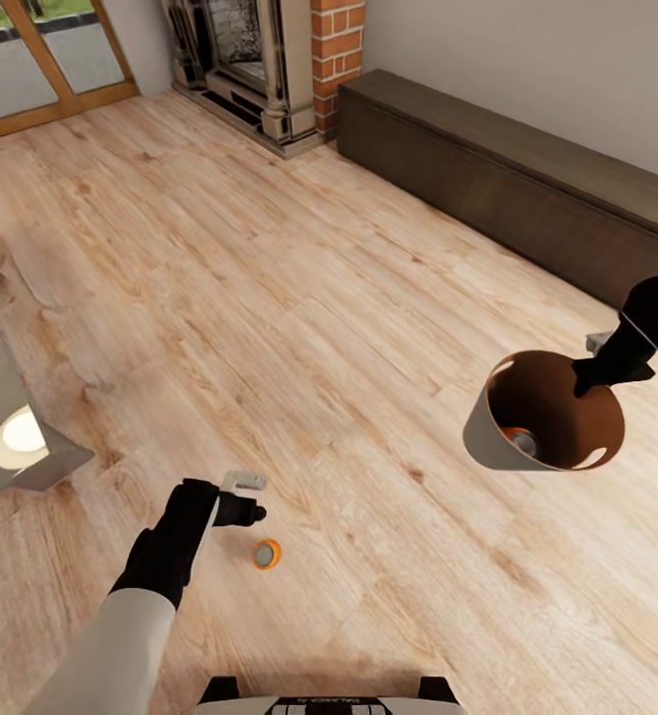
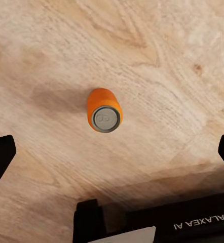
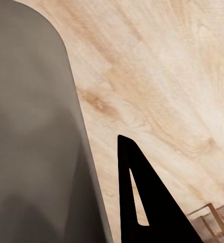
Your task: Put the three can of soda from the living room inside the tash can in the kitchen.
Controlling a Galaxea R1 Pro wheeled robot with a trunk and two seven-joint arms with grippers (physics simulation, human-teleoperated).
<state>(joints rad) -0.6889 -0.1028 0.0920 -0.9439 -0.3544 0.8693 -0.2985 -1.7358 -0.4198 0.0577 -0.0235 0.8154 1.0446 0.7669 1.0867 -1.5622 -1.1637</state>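
Observation:
One orange soda can (image 1: 267, 553) stands upright on the wood floor, its grey top facing up. My left gripper (image 1: 241, 504) hangs just above and beside it, open. In the left wrist view the soda can (image 2: 104, 110) sits apart from the spread black fingertips (image 2: 0, 158), untouched. The grey trash can (image 1: 487, 437), brown inside, is tilted toward me at the right. My right gripper (image 1: 594, 375) is shut on its far rim. A second orange can (image 1: 517, 439) lies inside it. The right wrist view has the bin's grey wall (image 3: 31, 142) and one black finger (image 3: 142, 202).
A glass-topped coffee table (image 1: 11, 467) stands at the left edge. A long dark wood cabinet (image 1: 527, 169) runs along the right wall, with the brick fireplace (image 1: 269, 60) and a glass door (image 1: 41, 60) at the back. My base (image 1: 329, 703) is at the bottom.

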